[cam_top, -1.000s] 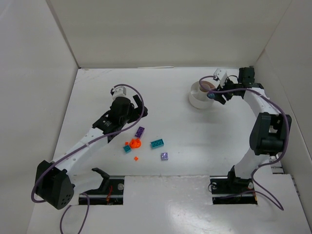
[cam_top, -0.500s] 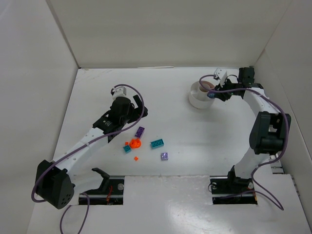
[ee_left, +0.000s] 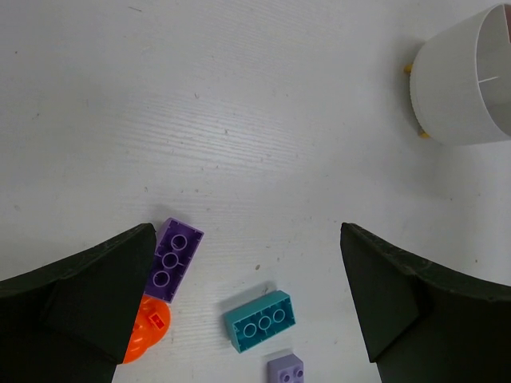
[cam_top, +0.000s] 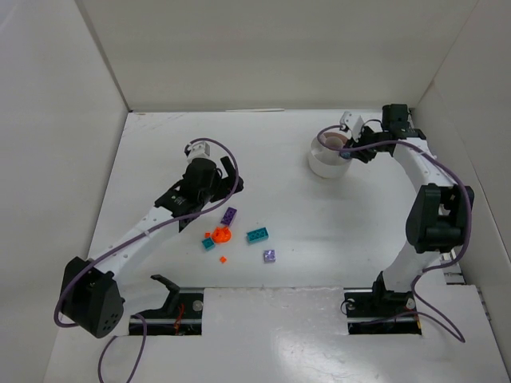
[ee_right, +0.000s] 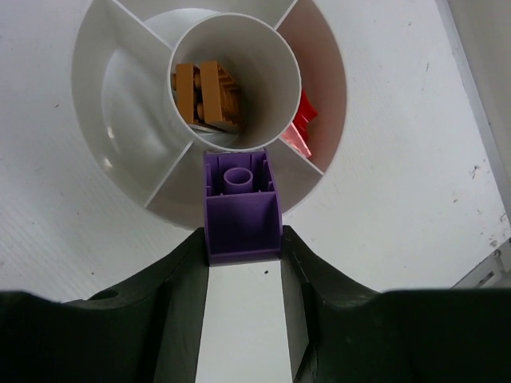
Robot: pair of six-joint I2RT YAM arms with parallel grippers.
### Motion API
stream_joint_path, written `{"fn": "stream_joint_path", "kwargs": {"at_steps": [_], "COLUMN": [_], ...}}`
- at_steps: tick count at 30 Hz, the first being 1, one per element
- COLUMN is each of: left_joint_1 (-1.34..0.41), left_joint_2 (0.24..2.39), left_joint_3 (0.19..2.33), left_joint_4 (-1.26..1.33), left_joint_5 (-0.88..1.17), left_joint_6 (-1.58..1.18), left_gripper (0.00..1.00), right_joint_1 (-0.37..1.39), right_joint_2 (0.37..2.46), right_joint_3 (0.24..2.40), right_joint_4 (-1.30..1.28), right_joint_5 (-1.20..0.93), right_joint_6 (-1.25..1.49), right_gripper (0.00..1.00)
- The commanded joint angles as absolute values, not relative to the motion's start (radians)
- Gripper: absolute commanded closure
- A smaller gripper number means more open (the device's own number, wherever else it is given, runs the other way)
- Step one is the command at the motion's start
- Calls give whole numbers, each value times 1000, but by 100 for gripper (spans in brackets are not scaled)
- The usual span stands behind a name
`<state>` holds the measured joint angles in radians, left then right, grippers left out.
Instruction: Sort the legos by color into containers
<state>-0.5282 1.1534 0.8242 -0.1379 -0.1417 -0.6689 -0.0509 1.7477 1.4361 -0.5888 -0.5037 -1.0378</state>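
Over the far right of the surface: the right pincer [ee_right: 242, 239] hangs at the near rim of the dish [ee_right: 128, 96], clamped on a purple brick [ee_right: 242, 209] whose hollow underside faces the wrist camera.
Step in hand: most likely dropping this brick into a wedge of its own.
Dish contents: brown bricks [ee_right: 206, 94] lie in the central ring and a red piece [ee_right: 303, 118] lies in the wedge to the right. The left wedge looks bare. The near wedge is mostly hidden behind the held brick.
Aim: the brick seems to sit over the near wedge's outer wall rather than its middle. I would carry it a little further in, until it lies wholly between the two dividers and short of the ring.
Release: go low before parting the fingers, so that so small a piece does not bounce over a divider into the red wedge or out onto the surface.
Contact: keep the fingers off the rim, since the light dish could slide or tip.
Left pincer [ee_left: 243, 239]: fingers wide apart and holding nothing, poised above the loose legos.
Loose legos: a long purple brick [ee_left: 172, 259] is just beside the left finger, next to an orange piece [ee_left: 144, 339]. A teal brick [ee_left: 259, 321] and a small purple brick [ee_left: 285, 371] lie between the fingers' lines.
Progress: early to middling, by my reckoning, with several pieces unsorted.
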Motion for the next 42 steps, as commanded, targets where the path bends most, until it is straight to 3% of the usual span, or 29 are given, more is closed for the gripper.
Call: {"fn": "stream_joint_path", "kwargs": {"at_steps": [1,10,15,19,26,33,42], "left_joint_1": [-523,-523,-523,-523,-523,-523,-523], "left_joint_2": [1161,1180,1180,1180,1180,1200,1241], "left_joint_3": [851,851,851,851,851,860,881], "left_joint_4": [-103,-94,-94,-94,-94,-75,-84], "left_joint_5": [-132,-123,-123,-114,-114,-94,-94], "left_joint_6": [-647,-638,-638,-638,-620,-611,-601], "left_gripper": [0,0,0,0,0,0,0], "right_joint_1": [-15,31,17,17,49,153,175], "right_joint_2": [1747,1715,1704,1681,1651,1637,1628], "right_joint_3": [1488,1522,1467,1466,1511,1494,1517], "right_joint_4": [-623,-611,-530,-538,-647,-713,-781], "right_joint_5": [-428,-377,-532,-529,-348,-250,-186], "right_joint_6": [-1072,-1004,-968,-959,-1164,-1579,-1766], "right_gripper": [91,92,94,95,96,100,100]}}
